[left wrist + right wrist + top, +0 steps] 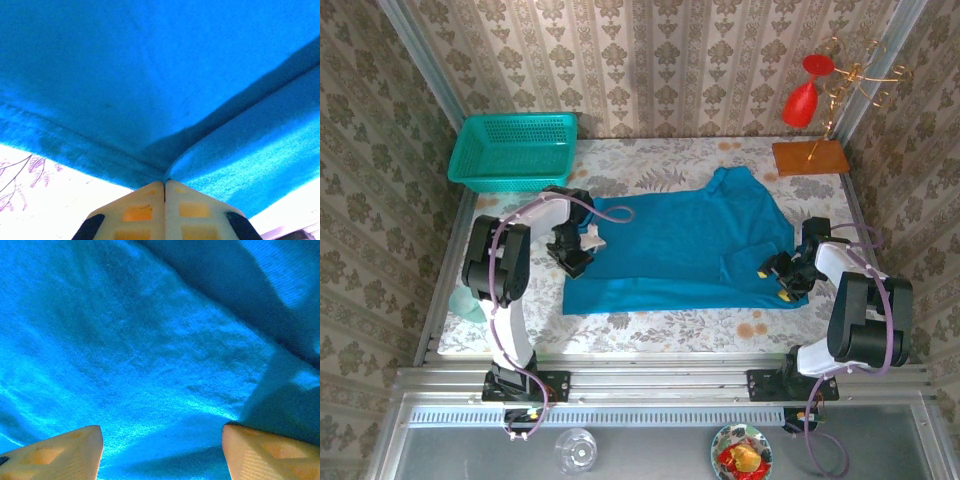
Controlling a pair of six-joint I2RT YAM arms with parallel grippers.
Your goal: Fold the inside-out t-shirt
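Note:
The inside-out t-shirt (680, 245) lies spread across the middle of the table, teal-blue and plain, with a bunched part at its far right. My left gripper (582, 245) is at the shirt's left edge. In the left wrist view that gripper (165, 182) is shut, with a pinched fold of the t-shirt (150, 75) rising from between its tips. My right gripper (782, 275) sits at the shirt's near right corner. The right wrist view shows this gripper (162, 440) open, its fingers wide apart just over the t-shirt (150, 340).
A teal mesh basket (515, 150) stands at the back left. A wooden stand (810, 157) with a red cup (801, 103) is at the back right. On the near ledge are a glass (575, 448) and a bowl (741, 455).

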